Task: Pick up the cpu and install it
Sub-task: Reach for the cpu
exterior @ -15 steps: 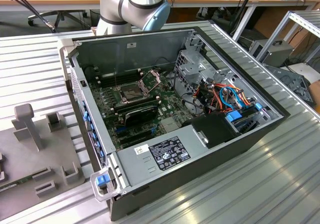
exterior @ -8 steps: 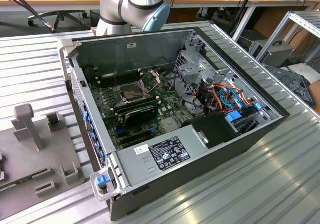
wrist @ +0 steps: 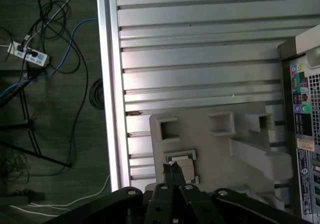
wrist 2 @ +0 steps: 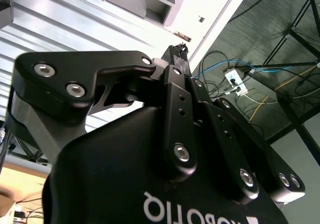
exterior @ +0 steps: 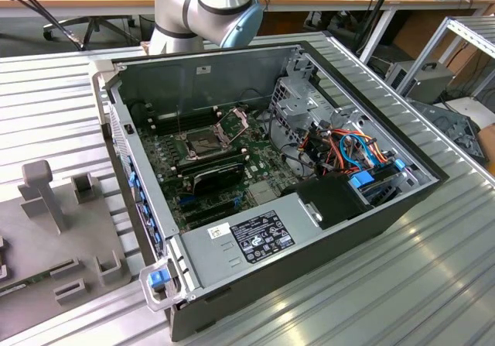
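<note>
Gripper (wrist: 172,167) narrow, fingers pinched together, nothing seen between them. In the first wrist view the cpu (wrist: 186,168) lies flat in a square pocket of the grey fixture (wrist: 215,144) on the ribbed tabletop (wrist: 200,58), right under the fingertips; contact unclear. In the exterior view the fixture sits at 9 o'clock from the open computer case (exterior: 193,71).

Black end effector (wrist 2: 179,50) (silver screws (wrist 2: 181,152)); silver, blue-capped arm (exterior: 186,9).
</note>
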Controlling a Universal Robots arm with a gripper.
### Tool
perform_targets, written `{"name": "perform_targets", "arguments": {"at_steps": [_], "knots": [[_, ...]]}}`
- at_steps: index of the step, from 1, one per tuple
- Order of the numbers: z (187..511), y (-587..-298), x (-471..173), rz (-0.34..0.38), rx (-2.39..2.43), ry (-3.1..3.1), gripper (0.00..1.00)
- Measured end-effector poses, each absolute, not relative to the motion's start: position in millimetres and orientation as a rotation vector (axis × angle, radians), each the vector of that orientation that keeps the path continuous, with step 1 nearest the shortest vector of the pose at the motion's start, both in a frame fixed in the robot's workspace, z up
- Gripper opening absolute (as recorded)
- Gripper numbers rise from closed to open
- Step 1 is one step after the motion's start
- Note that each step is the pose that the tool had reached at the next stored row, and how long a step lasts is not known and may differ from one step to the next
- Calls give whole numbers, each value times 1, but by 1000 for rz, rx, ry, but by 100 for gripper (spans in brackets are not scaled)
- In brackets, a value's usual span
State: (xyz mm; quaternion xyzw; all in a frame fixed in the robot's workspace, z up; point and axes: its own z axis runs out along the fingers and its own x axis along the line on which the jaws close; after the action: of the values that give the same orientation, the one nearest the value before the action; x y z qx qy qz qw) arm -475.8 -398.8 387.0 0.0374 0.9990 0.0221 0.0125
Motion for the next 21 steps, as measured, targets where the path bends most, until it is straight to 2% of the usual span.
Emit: {"name": "perform_targets", "arguments": {"at_steps": [21], "knots": [[387, -399, -499, 69, 117, 3114, 11]]}}
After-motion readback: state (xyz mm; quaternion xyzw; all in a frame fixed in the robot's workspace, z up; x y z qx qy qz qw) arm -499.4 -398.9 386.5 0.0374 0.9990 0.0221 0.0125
